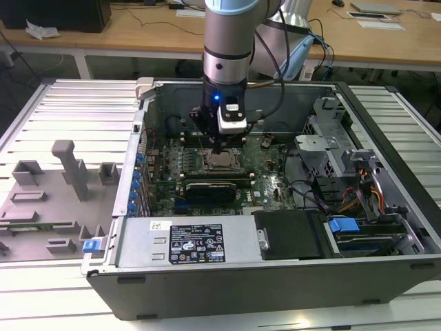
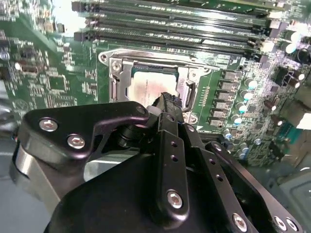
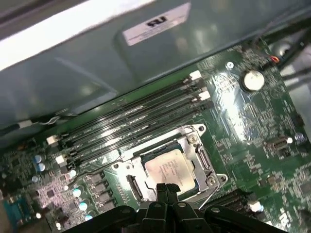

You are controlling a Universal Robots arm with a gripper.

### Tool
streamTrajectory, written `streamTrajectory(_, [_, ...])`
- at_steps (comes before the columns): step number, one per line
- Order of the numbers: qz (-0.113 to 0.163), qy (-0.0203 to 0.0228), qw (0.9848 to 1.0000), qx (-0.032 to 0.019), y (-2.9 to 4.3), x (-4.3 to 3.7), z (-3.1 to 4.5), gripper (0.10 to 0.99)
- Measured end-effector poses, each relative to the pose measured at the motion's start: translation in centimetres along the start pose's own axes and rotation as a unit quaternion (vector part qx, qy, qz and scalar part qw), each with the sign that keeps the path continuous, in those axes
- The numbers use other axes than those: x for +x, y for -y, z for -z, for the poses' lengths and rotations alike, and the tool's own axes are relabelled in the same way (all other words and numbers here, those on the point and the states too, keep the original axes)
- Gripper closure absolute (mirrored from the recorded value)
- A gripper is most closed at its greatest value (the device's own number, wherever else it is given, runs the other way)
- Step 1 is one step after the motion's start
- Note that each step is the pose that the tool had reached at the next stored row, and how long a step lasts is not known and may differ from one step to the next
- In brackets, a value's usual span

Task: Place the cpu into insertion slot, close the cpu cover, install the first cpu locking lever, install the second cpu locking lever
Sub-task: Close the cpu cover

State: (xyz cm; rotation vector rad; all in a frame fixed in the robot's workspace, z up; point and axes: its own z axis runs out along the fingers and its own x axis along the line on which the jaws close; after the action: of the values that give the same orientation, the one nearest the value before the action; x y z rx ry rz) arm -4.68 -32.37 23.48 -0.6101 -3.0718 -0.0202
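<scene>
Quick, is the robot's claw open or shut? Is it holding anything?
Gripper: shut, holding nothing; its tips are at the edge of the cpu.

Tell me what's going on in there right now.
The arm's end effector is down inside the open PC case, poised right at the edge of the slot. The cpu is seated there, and the cover looks to be lying flat around it. The end effector's fingers appear pressed together with nothing between them. I can't tell whether either locking lever is latched.
</scene>
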Motion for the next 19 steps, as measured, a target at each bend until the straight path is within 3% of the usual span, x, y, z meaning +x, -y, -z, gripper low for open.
streamTrajectory(2, [0.016,0.0072,0.9998,-0.0067,0.00,0.00,0.00,0.980])
streamTrajectory(6, [0.029,0.0353,0.9988,-0.0182,0.00,0.00,-0.01,0.980])
streamTrajectory(7, [0.033,0.0378,0.9985,-0.0193,0.00,0.00,-0.02,0.980])
streamTrajectory(10, [0.066,0.0372,0.9969,-0.0201,0.00,0.00,-0.08,0.980])
streamTrajectory(15, [0.137,0.0360,0.9898,-0.0154,0.00,0.00,-0.22,0.980])
streamTrajectory(16, [0.149,0.0361,0.9880,-0.0135,0.00,0.00,-0.26,0.980])
streamTrajectory(18, [0.182,0.0361,0.9827,-0.0090,0.01,0.02,-0.34,0.980])
streamTrajectory(19, [0.192,0.0365,0.9807,-0.0057,0.02,0.04,-0.37,0.980])
